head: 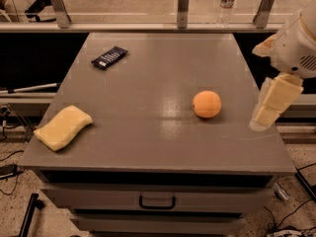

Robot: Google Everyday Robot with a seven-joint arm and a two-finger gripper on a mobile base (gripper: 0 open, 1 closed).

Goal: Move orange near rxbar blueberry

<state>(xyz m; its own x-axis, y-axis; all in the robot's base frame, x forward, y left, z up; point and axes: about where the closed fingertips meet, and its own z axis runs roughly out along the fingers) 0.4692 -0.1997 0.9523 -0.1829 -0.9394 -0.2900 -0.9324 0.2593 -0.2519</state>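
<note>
Orange [207, 104] sat on the counter [163, 147], right of centre and nearer the front edge than the back. Rxbar blueberry [109, 57] lay flat at the far left, well apart from the fruit, with bare counter between them.

Tool [264, 116] hung off the right edge of the counter, beside the orange but clear of it and gripping nothing. It stood open.

Handling, judged: the fruit looked firm and smooth-skinned, moderately weighty for its size and not fragile under a light squeeze. Being round, it would likely roll if nudged or released early (the counter showed no lip to stop it). Best hold probably across the widest part, approached from above, so it cannot squirt out to either side.

Surface: grey, flat, with a slight sheen, so probably low grip. A pale yellow sponge [62, 127] lay at the front-left corner, out of the direct line to the bar.

Room: a railing with upright posts ran behind the counter, a water bottle [226, 4] stood beyond it, and a drawer handle [157, 202] showed below the front edge.
</note>
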